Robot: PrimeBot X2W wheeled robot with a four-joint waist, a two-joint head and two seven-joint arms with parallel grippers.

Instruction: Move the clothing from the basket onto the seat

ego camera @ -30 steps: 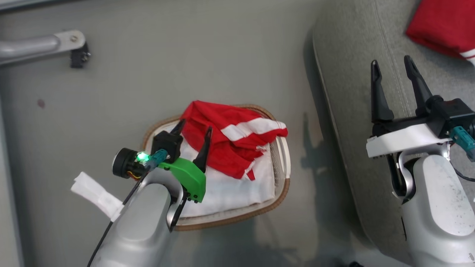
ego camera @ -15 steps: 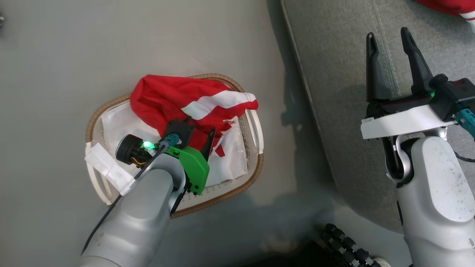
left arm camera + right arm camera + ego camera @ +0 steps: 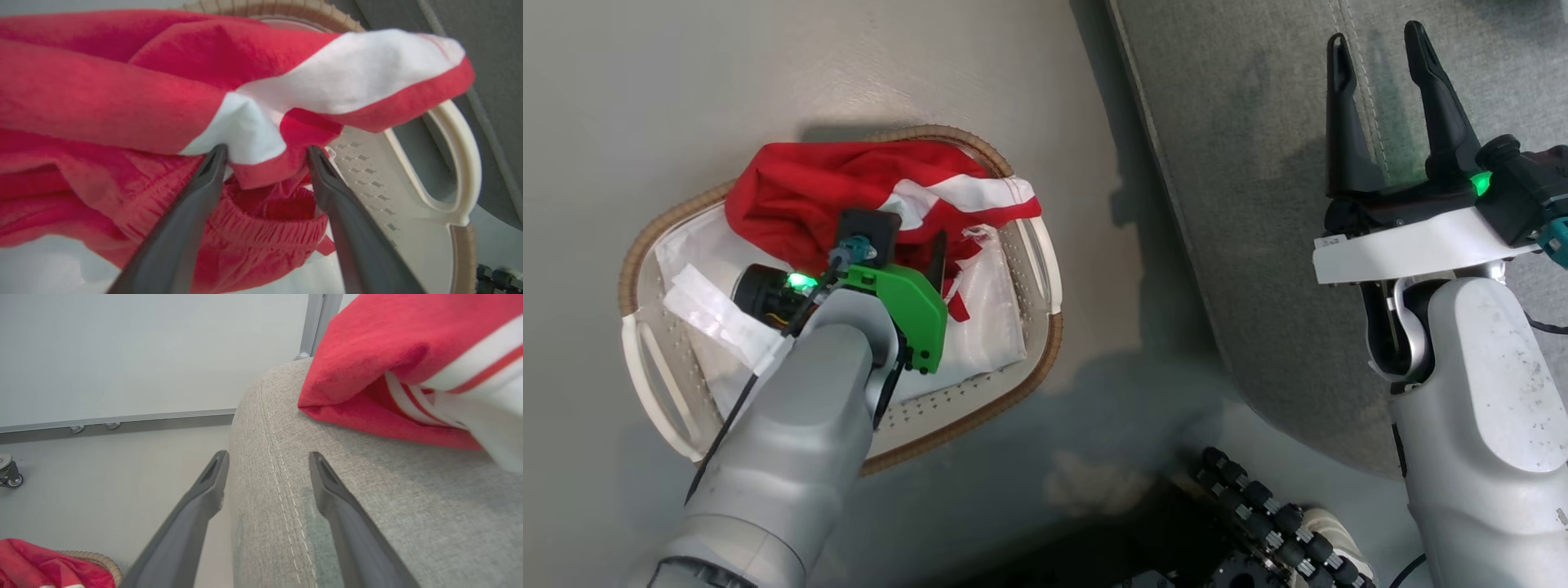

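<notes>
The basket (image 3: pixel 1058 343) is an oval of cream perforated plastic with a brown woven rim and loop handles. It stands on the floor at the seat's 9 o'clock, near its edge but apart from it. The banded garment (image 3: pixel 800 192), bright red with a broad white band, lies crumpled in the basket's 12 o'clock half. Its banded end drapes over the rim toward 2 o'clock, and a gathered elastic hem shows beneath the fold. The seat (image 3: pixel 1258 245) is a large grey fabric cushion with a rounded edge and a double stitched seam. The striped garment (image 3: pixel 367 347), red with a white-striped cuff, lies folded on the seat, at 1 o'clock in the right wrist view.
</notes>
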